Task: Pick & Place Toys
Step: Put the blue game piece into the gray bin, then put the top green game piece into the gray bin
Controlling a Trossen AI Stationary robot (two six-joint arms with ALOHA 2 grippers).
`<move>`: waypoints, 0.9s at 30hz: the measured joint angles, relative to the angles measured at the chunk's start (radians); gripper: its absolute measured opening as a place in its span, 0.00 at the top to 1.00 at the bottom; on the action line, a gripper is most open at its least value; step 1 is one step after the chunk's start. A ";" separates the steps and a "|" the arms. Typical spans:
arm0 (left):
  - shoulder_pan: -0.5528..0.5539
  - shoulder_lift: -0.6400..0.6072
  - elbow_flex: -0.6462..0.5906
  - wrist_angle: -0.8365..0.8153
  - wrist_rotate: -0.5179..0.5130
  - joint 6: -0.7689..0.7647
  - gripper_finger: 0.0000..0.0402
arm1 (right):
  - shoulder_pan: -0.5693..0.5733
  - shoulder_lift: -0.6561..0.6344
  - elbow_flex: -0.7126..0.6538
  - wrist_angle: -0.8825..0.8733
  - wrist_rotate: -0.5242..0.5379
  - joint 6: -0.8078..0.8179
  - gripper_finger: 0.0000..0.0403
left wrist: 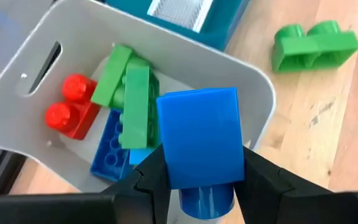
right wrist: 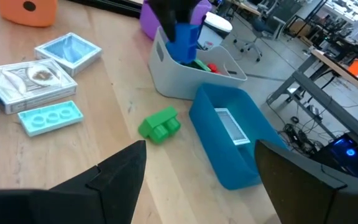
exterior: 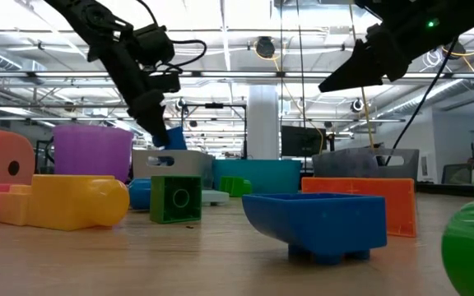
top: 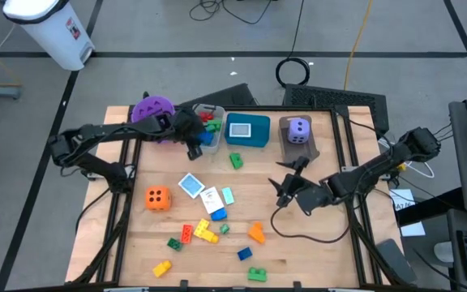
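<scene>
Left gripper (left wrist: 197,180) clenched on a blue brick (left wrist: 201,140), hanging over the near left corner of the grey bin (left wrist: 253,81) at the far side of the table. We read the brick as held flat face up, studs down between the fingers, so it can fall straight in once let go. The bin already holds a red brick (left wrist: 70,112), green bricks (left wrist: 132,93) and another blue one (left wrist: 110,149) (sorting seems well under way, though much is left).

Right gripper (top: 284,188) waits right of centre, fingers spread and holding nothing, close by the near edge of the brown bin. We judge it parked clear so the left arm has room.

A lone green brick (top: 236,161) lies on the wood just near of the teal bin (top: 248,130). The purple die (top: 298,130) sits in the brown bin (top: 308,150) at far right. The orange die (top: 157,197) rests at left, the cards (top: 201,191) mid-table, and scattered bricks (top: 205,231) along the near edge, all within reach of either arm.
</scene>
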State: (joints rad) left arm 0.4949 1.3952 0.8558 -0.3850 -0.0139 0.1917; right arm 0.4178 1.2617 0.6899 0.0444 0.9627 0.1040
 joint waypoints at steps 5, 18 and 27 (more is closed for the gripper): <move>-0.005 0.009 0.000 -0.009 -0.002 -0.002 0.64 | -0.005 0.000 0.000 0.001 -0.001 0.000 0.28; 0.001 0.076 0.001 0.057 0.013 -0.031 0.48 | -0.006 0.000 0.000 0.006 -0.078 0.010 0.28; 0.002 0.074 0.104 0.013 0.005 -0.017 0.37 | -0.006 0.000 0.000 0.005 -0.078 0.013 0.28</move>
State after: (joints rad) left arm 0.4969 1.4690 0.9596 -0.3720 -0.0089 0.1749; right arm 0.4122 1.2613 0.6899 0.0494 0.8848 0.1165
